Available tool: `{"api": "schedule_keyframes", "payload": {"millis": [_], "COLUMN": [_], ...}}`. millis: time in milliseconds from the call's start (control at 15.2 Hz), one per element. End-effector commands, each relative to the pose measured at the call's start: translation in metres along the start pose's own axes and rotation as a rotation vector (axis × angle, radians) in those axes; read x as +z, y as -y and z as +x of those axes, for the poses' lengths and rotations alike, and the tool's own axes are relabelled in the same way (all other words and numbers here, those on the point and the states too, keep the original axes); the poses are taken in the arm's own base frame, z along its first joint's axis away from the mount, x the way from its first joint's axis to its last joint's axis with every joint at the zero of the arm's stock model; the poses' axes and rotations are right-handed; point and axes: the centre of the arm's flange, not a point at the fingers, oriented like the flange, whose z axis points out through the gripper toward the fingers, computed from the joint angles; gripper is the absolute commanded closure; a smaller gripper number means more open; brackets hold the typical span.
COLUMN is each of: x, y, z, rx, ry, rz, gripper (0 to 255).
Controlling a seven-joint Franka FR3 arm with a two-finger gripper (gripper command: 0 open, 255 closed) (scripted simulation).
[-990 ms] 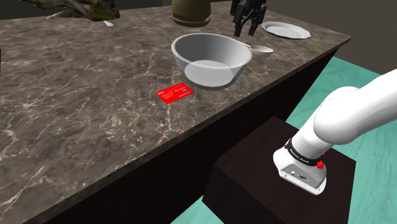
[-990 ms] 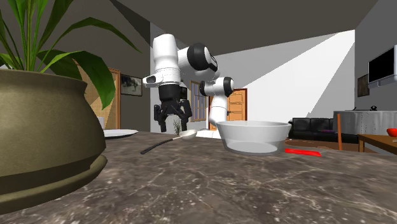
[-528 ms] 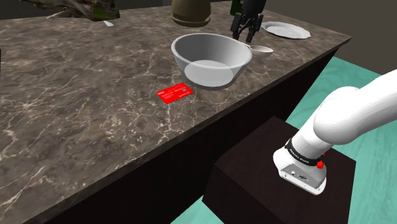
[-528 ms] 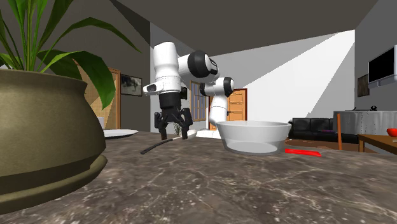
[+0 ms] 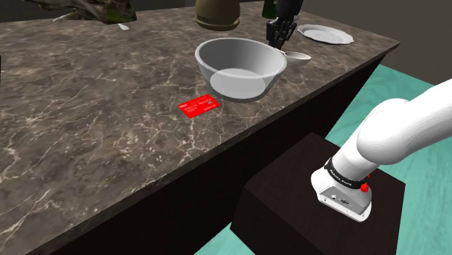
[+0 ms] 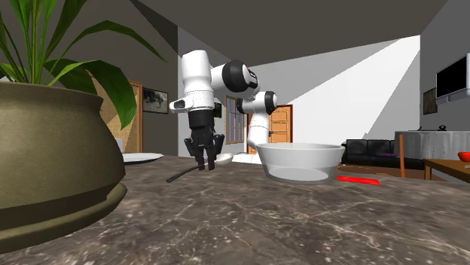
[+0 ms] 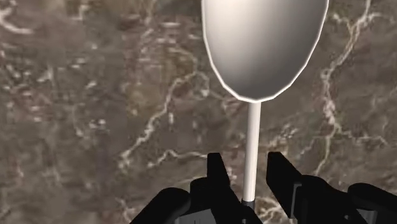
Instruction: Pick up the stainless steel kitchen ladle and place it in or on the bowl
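Pincer (image 7: 247, 160): mine, low over the surface (image 5: 101, 116), fingers apart, astride the handle, not touching it.
Ladle (image 7: 264, 44): flat on the surface, just beside the bowl (image 5: 246, 83).
Risk, as I judged: the thin handle sat nearer one finger; closing could roll it and spoil the grasp.

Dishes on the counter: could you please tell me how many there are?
2: a bowl beside the red card, and a white plate near the far corner, past the ladle. Others may be hidden.
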Motion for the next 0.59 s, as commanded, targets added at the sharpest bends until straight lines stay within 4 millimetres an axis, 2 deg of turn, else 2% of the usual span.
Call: {"api": "schedule_keyframes", "payload": {"millis": [0, 462, 528], "x": [0.0000, 0.0001, -0.0052], "y": [0.0000, 0.0000, 0.0006], "z": [0.0000, 0.0000, -0.0002], "rx": [0.000, 0.000, 0.000], "ry": [0.000, 0.000, 0.000], "rz": [0.000, 0.000, 0.000], "gripper": [255, 255, 255]}}
